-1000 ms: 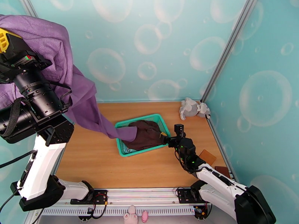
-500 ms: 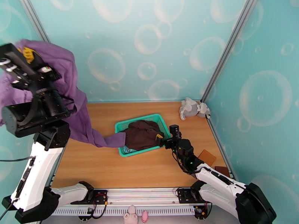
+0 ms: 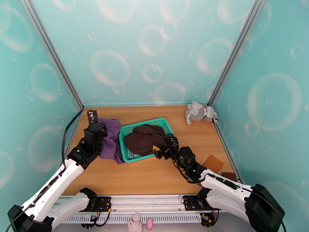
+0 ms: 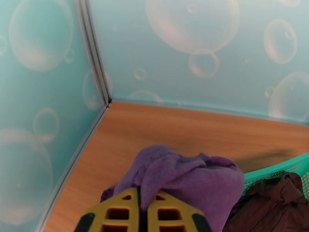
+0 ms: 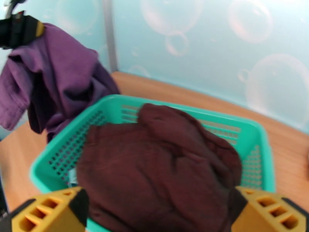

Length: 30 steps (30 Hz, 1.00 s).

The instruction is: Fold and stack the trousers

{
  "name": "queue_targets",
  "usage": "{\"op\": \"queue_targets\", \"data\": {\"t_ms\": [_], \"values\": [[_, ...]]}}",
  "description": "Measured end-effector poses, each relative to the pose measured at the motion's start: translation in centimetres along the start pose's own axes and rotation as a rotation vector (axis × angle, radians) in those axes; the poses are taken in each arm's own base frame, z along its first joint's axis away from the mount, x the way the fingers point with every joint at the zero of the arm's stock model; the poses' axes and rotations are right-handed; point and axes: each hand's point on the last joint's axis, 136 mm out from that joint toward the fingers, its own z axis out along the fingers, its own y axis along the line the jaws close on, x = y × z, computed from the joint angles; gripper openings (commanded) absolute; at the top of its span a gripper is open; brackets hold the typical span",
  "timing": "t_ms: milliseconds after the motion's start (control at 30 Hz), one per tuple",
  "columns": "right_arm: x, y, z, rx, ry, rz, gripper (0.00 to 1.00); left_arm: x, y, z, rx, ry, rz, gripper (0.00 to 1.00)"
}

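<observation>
Left of centre in the top view, the left jaws are pressed together on a bunch of the long purple soft-fabric trousers (image 3: 111,140). The trousers are heaped over the wooden surface (image 3: 146,176), against the left wall of the green perforated plastic basket (image 3: 146,123). A crumpled dark brown garment (image 3: 143,140) fills the basket. At its lower right corner the right jaws stand spread wide, holding nothing. A grey plush toy (image 3: 199,112) sits at the upper right.

Bare table (image 3: 146,176) near the arms lies open; the basket (image 3: 150,122) and heaped trousers (image 3: 110,138) block mid-left.
</observation>
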Motion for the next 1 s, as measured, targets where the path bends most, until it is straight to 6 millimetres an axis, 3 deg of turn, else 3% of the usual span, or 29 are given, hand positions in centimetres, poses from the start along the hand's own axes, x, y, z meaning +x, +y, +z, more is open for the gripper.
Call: {"op": "queue_targets", "data": {"t_ms": [100,267,367,567,667,800,1000], "values": [[0.1,2.6,1.2,-0.072,0.023,-0.041,0.98,0.8,3.3,0.0,-0.089,0.016,-0.101,0.00],[-0.2,6.1,3.5,-0.123,0.072,-0.092,0.98,0.1,8.2,-1.6,-0.198,-0.044,-0.260,0.00],[-0.9,8.6,5.3,-0.139,0.105,-0.106,0.94,-0.2,9.2,-2.2,-0.216,-0.063,-0.300,0.00],[-3.7,12.2,9.7,-0.054,0.192,-0.003,0.83,0.7,9.3,-2.2,-0.221,-0.043,-0.303,0.00],[-3.7,14.2,12.0,0.003,0.265,0.048,0.79,0.8,10.0,-2.8,-0.238,-0.050,-0.328,0.00],[-1.0,15.7,14.7,0.097,0.380,0.076,0.77,1.4,11.1,-3.4,-0.260,-0.071,-0.380,0.00],[4.9,14.4,14.4,0.205,0.541,0.053,0.71,1.7,11.3,-3.5,-0.264,-0.067,-0.382,0.00]]}}
